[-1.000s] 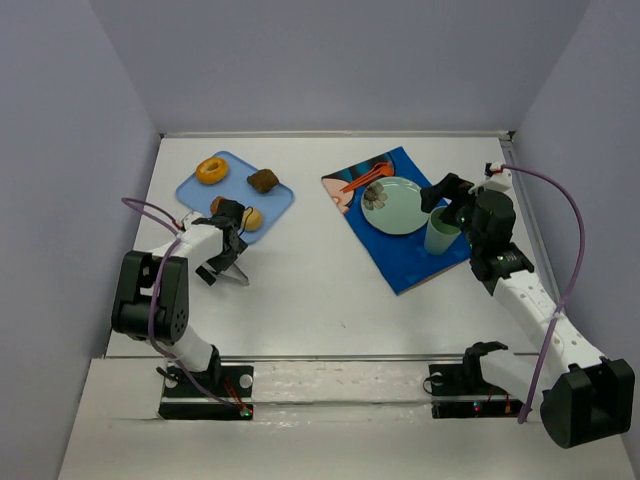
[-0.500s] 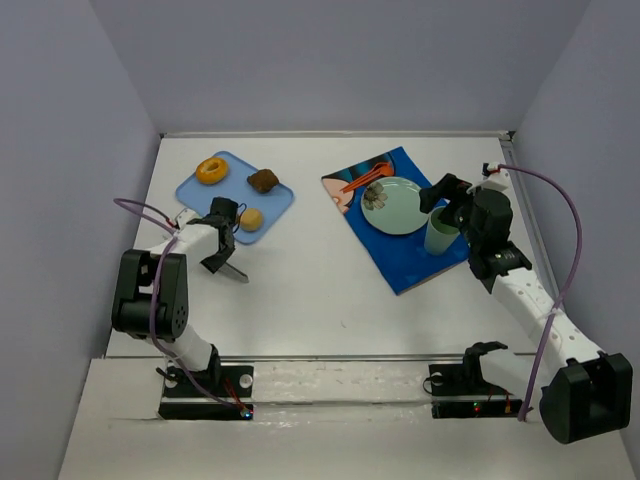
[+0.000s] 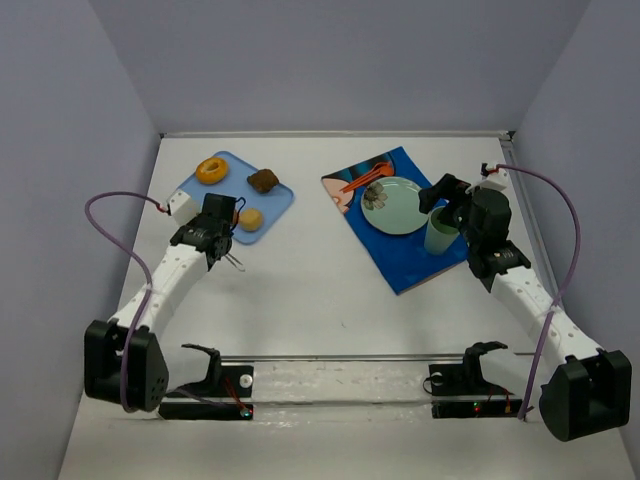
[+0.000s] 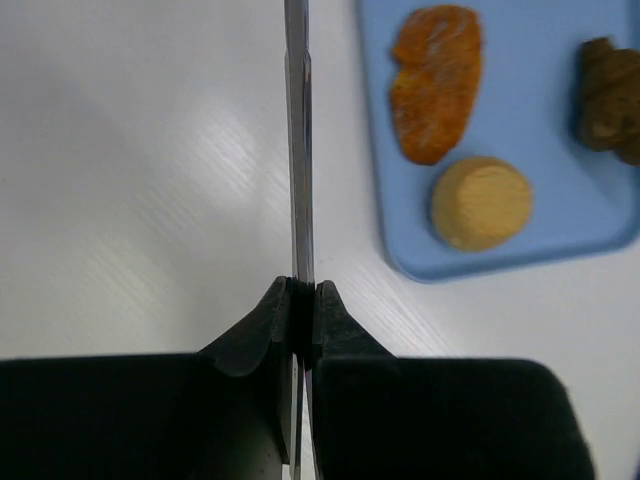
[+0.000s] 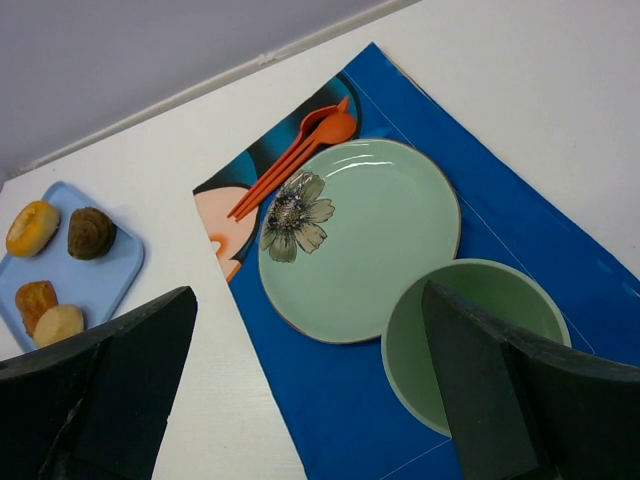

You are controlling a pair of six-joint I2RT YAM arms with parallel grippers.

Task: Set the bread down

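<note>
- In the left wrist view, the left gripper [image 4: 297, 40] is seen with its black fingers [image 4: 297, 200] closed together, and a thin metal utensil is held between them.
- The fingers are set over the white table [image 4: 150, 150], just beside the left edge of the light blue rectangular plastic tray [image 4: 530, 100]. The table is not touched.
- The round pale-brown bread bun [image 4: 482, 202] is found lying on the tray, close to its nearest corner and apart from the fingers.
- A glazed orange-brown oblong pastry [image 4: 437, 80] is seen on the tray beyond the bun, and a dark brown lumpy pastry [image 4: 610, 95] lies toward the tray's right side.
- In the right wrist view, the right gripper [image 5: 308, 292] is shown with its jaws spread wide and empty, well apart from the tray.
- Four baked pieces are counted on the tray there, with the bun at its near end.
- To the right of the tray, a dark blue printed placemat [image 5: 480, 190] is laid. On it are a pale green round plate with a flower print [image 5: 400, 230], a pale green cup [image 5: 475, 340] and orange plastic utensils [image 5: 290, 155].
- In the top external view, the black end of the left arm [image 3: 165, 275] overlaps the tray's near-left edge, and the oblong pastry is hidden by it.
- The bun is seen at the tray's near corner, just beside that black end, and an orange ring doughnut [image 3: 211, 169] lies at the tray's far-left end.
- The right gripper is held above the cup and plate, well to the right of the tray.
</note>
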